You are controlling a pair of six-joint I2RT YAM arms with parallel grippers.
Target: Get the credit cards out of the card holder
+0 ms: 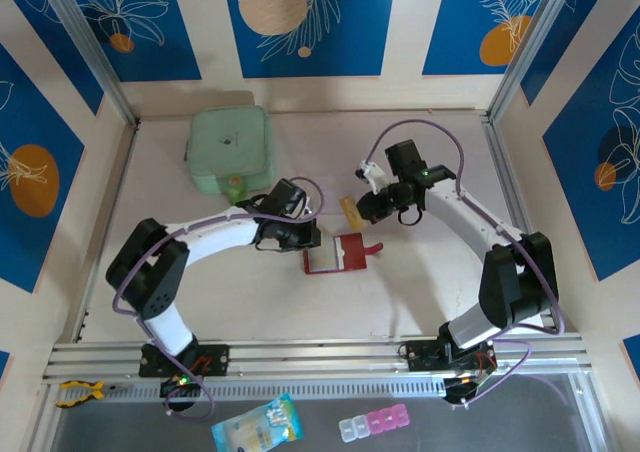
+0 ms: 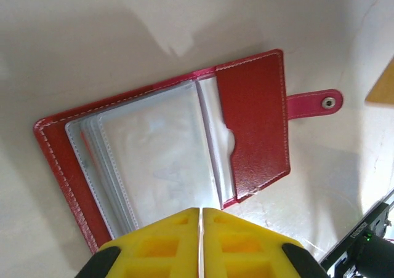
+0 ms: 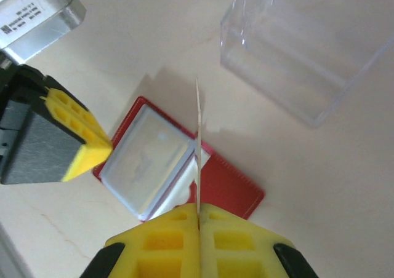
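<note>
"What did you count?"
"One red wallet (image 1: 333,254), one tan card (image 1: 349,211) at its one o'clock, and one green pouch (image 1: 229,147) at its eleven."
"Anything else?"
"One clear box (image 3: 295,44), one pill case (image 1: 374,424), one blue packet (image 1: 256,424)."

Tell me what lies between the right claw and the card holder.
In the right wrist view, a credit card, edge-on and pinched in the right claw, sticks out toward the open card holder.
</note>
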